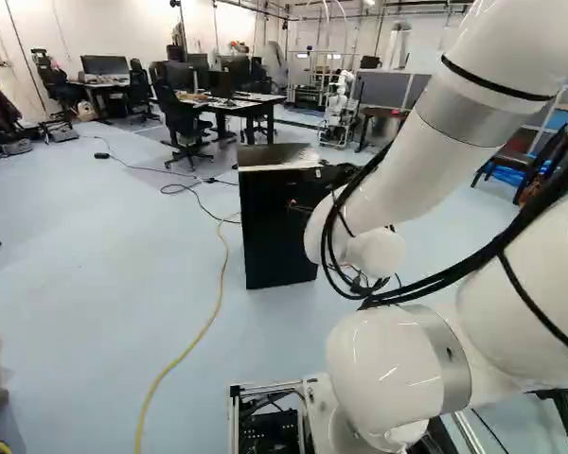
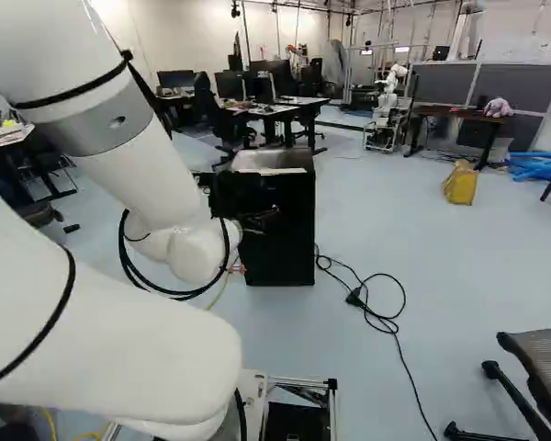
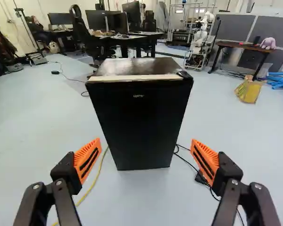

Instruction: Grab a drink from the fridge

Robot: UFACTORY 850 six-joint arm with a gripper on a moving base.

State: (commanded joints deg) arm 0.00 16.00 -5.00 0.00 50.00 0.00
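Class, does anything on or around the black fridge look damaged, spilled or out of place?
The black fridge stands upright, with no visible damage or spill. The floor looks untidy, though: a black cable lies in loose loops beside the fridge, and a yellow cable trails across the floor, where either might get snagged.

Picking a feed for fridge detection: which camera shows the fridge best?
Wrist view: the fridge stands straight ahead, its front and top in plain sight. In the left base view the arm hides its right part; in the right base view the arm overlaps its left part.
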